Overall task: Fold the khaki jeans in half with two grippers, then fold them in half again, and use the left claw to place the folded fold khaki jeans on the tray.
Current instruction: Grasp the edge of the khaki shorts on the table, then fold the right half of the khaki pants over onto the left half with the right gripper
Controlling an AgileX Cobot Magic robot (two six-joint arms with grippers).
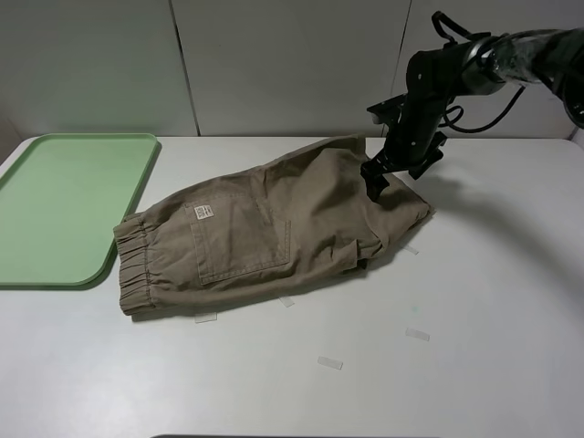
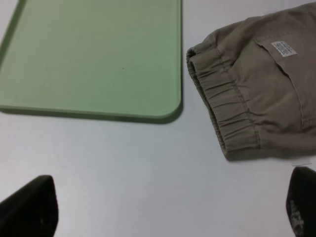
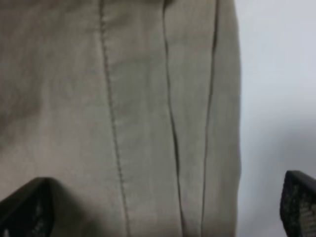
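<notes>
Exterior high: khaki jeans point(image 1: 274, 228) label point(image 1: 203, 213) unreadable; left claw point(image 2: 165, 205) out of view, right claw point(image 3: 163, 210) spread.

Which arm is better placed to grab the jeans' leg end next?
Right: the right gripper hangs open over the leg end of the khaki jeans; the left gripper sits open above bare table near the waistband and tray.

Khaki shorts point(image 1: 274, 228) lie folded in half, back pocket and white label up, elastic waistband just beside the green tray point(image 1: 64, 201).
</notes>
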